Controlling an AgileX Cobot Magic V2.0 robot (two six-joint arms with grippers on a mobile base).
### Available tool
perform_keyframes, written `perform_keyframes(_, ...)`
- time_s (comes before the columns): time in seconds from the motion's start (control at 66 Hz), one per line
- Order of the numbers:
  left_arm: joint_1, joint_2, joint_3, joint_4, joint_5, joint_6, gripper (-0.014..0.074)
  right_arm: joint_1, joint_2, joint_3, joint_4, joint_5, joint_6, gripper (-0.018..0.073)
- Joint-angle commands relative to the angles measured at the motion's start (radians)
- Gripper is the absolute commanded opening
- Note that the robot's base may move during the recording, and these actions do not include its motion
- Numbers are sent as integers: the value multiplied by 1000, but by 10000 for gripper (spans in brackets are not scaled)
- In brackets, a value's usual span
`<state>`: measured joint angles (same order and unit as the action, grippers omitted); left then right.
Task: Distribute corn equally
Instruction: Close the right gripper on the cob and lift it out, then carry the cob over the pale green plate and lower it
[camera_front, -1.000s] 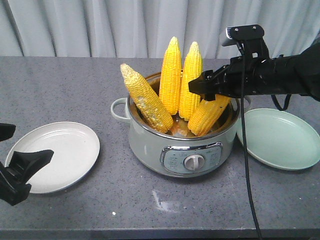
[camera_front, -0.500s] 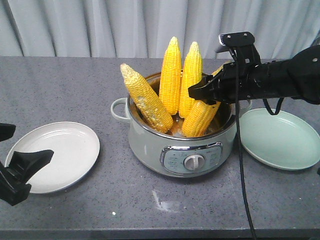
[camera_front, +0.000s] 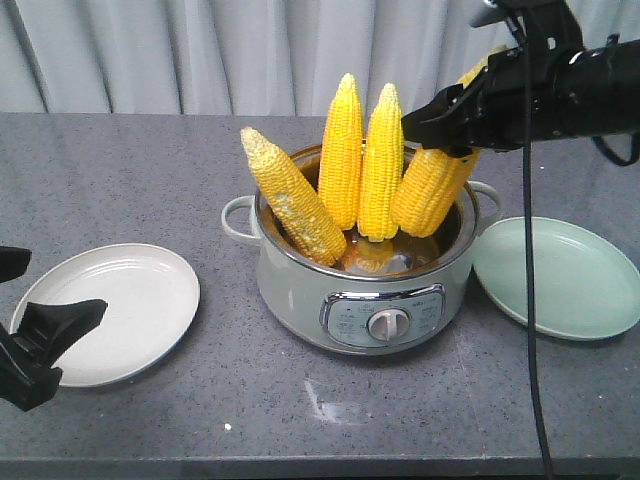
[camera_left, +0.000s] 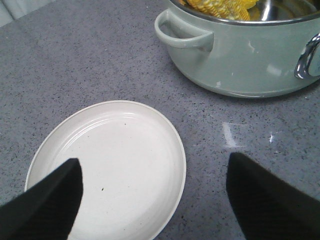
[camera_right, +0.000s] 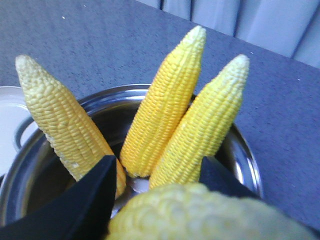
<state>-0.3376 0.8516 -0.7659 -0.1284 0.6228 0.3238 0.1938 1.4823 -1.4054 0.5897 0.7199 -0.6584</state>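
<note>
Right gripper (camera_front: 447, 132) is clamped on one cob of corn (camera_front: 428, 190), holding it tilted with its lower end over the mouth of the pot (camera_front: 300, 290) — three more cobs (camera_front: 340, 150) stand leaning inside, tips up. Left gripper (camera_left: 154, 162) hangs with its fingers wide apart over the near edge of the white plate (camera_left: 115, 150) on the worktop (camera_front: 130, 170). A pale green plate (camera_front: 570, 290) lies just right of the pot — flat on the grey surface.

2 arms: 1 gripping, 1 with nothing in it.
The right gripper (camera_front: 445, 128) reaches in from the right of the pot (camera_front: 365, 290), above its rim, jaws clamped on 1 corn cob (camera_front: 432, 190); the left gripper (camera_left: 155, 162) hangs low, well left of the pot, jaws spread wide.
</note>
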Motion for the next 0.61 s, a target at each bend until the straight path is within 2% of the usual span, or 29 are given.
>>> perform_keyframes(0.0,-6,-2,-34,-12,-59,-2,554,-2,-51,-80,-165,25,157,197)
perform_keyframes(0.136,-6,-2,-34,-12,-59,-2,554,-2,-54,-162,-437,177,333,197)
perform_keyframes(0.303,-6,-2,-34,-12,-60,-2,554,-2,-54,-198,-647,297,470,204)
perform_keyframes(0.379,-6,-2,-34,-12,-60,-2,554,-18,-50,-197,-688,316,520,207)
perform_keyframes(0.591,-6,-2,-34,-12,-60,-2,554,-164,0,-197,-652,378,530,217)
